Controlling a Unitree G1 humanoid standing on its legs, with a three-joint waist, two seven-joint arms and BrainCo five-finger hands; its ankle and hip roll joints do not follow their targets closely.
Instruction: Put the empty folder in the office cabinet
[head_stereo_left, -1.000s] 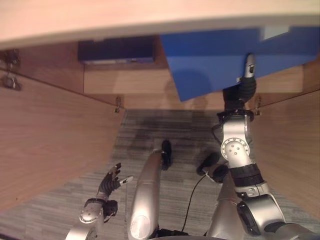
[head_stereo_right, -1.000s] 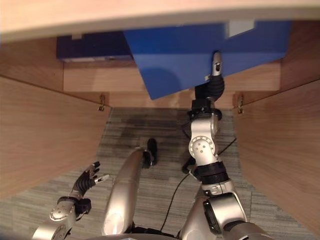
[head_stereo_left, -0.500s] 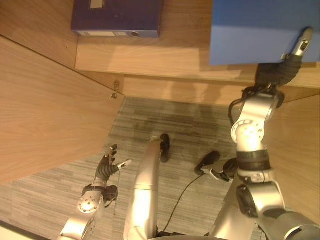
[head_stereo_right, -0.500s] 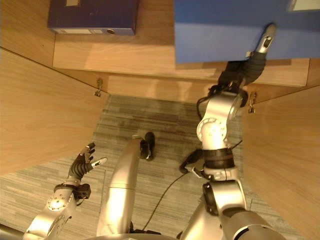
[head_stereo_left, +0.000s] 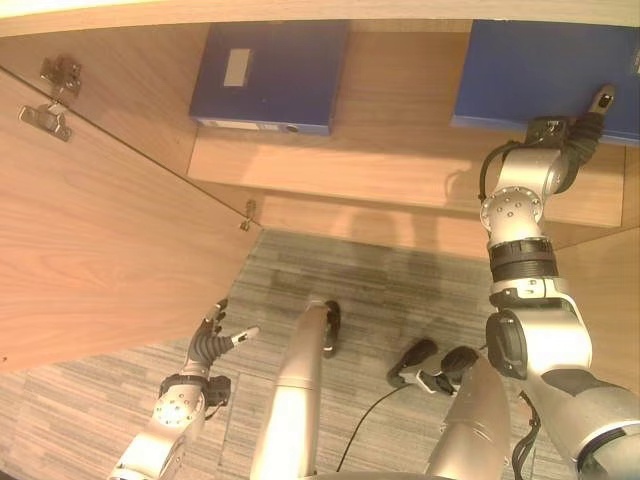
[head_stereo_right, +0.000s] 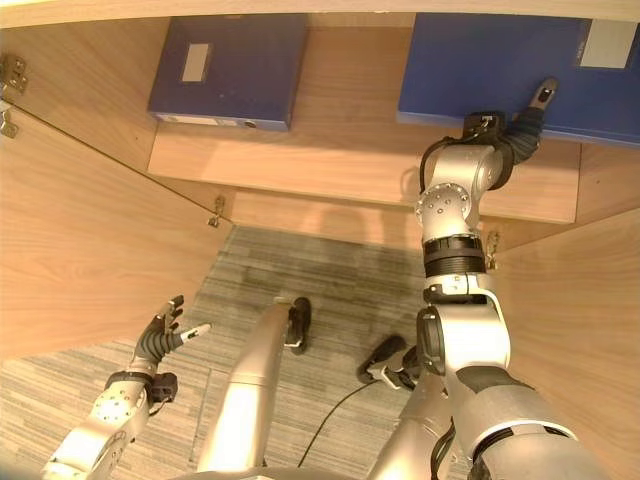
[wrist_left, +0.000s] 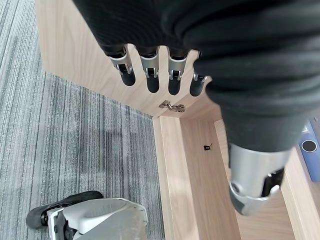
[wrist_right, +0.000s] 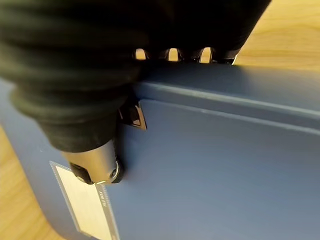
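Folders, two: one blue folder (head_stereo_right: 495, 62) lay flat at the right of the cabinet shelf (head_stereo_right: 350, 150), and one darker blue folder (head_stereo_right: 230, 70) lay flat at the left of the same shelf, well apart from the first. Labels, three: one pale label (head_stereo_right: 607, 43) on the blue folder and two pale labels (head_stereo_right: 195, 62) on the darker one, one on top and one on its spine. Cabinet doors, two: one open door (head_stereo_right: 90, 240) at the left and one open door (head_stereo_right: 580, 310) at the right. Shelves, one. Hands, two: left hand (head_stereo_left: 212, 343) and right hand (head_stereo_right: 530, 118).
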